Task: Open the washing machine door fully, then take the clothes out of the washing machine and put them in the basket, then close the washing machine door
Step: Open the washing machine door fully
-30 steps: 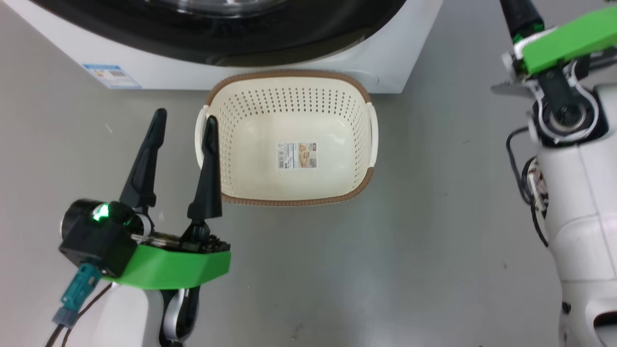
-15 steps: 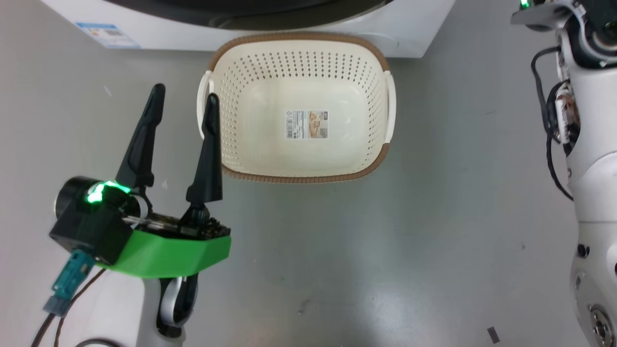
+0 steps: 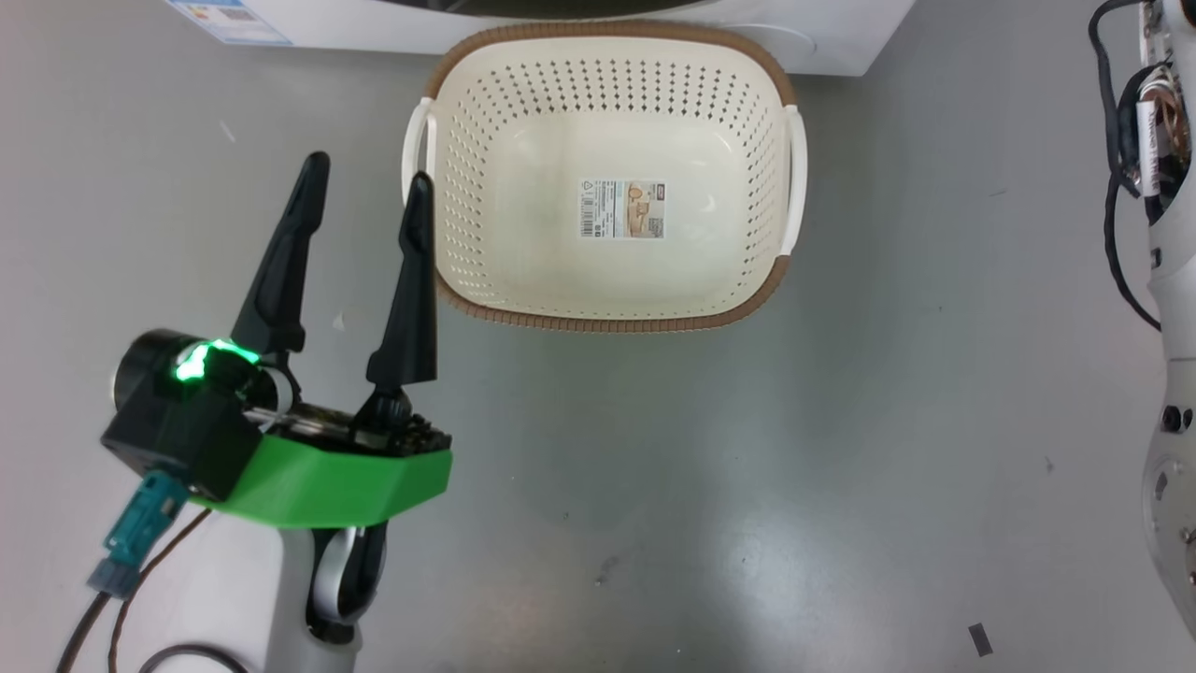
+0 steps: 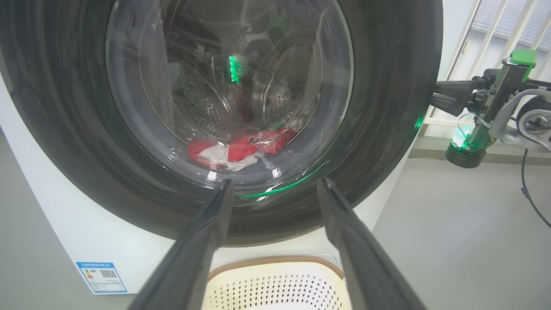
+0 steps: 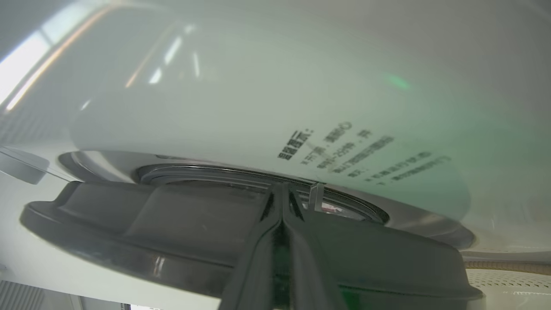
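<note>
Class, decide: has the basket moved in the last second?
No. The basket still sits just before the washing machine; the whole head view shifted, so the camera moved.

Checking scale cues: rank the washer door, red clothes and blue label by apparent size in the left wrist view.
1. Door, by far largest.
2. Clothes, behind the glass.
3. Label, smallest; it sits nearer the camera, so this gap is unsure.
</note>
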Available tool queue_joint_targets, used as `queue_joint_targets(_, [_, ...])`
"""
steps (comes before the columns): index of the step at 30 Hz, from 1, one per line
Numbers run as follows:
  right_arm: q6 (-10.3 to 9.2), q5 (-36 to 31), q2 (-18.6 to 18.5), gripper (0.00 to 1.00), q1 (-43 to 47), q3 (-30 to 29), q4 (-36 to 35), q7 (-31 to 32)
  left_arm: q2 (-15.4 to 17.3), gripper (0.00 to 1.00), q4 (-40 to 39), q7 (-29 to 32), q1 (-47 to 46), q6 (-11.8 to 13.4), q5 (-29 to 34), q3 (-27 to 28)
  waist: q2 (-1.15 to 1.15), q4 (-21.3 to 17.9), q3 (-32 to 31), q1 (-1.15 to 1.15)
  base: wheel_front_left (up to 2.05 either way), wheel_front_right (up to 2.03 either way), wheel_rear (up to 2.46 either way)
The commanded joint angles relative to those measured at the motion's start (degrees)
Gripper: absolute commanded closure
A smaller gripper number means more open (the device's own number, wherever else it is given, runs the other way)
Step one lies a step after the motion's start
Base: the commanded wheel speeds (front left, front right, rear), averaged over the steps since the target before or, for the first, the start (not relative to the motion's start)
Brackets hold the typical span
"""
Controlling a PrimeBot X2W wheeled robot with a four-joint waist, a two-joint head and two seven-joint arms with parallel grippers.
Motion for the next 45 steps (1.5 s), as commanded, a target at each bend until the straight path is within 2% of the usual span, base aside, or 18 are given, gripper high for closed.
queue_joint_targets(1, [0.05, 0.4, 1.2, 1.00, -1.5, 0.2, -1.0, 0.6, 1.1, 0.00, -1.2, -0.3, -0.8, -0.1, -0.3, 1.5, -0.01, 0.3, 0.3, 0.00, 0.00, 0.00, 0.00])
queue_joint_targets(11, [0.05, 3.3, 1.6, 1.00, -4.6, -0.7, 3.1, 5.8, 1.1, 0.00, -1.6, -0.3, -1.5, -0.6, -1.2, 1.0, -0.01, 1.1, 1.1, 0.00, 0.00, 0.00, 0.00])
queue_joint_targets(21, [0.05, 3.2, 2.0, 1.00, -4.5, 0.6, 3.3, 8.7, 1.1, 0.00, -1.6, -0.3, -1.5, -0.7, -1.1, 1.3, -0.01, 0.6, 1.1, 0.00, 0.00, 0.00, 0.00])
queue_joint_targets(45, [0.05, 3.3, 2.3, 1.00, 5.9, 1.7, -0.7, 13.2, 1.1, 0.00, -0.2, -0.3, 0.3, -0.4, -0.9, 2.5, -0.01, -0.2, -4.8, 0.00, 0.00, 0.00, 0.00])
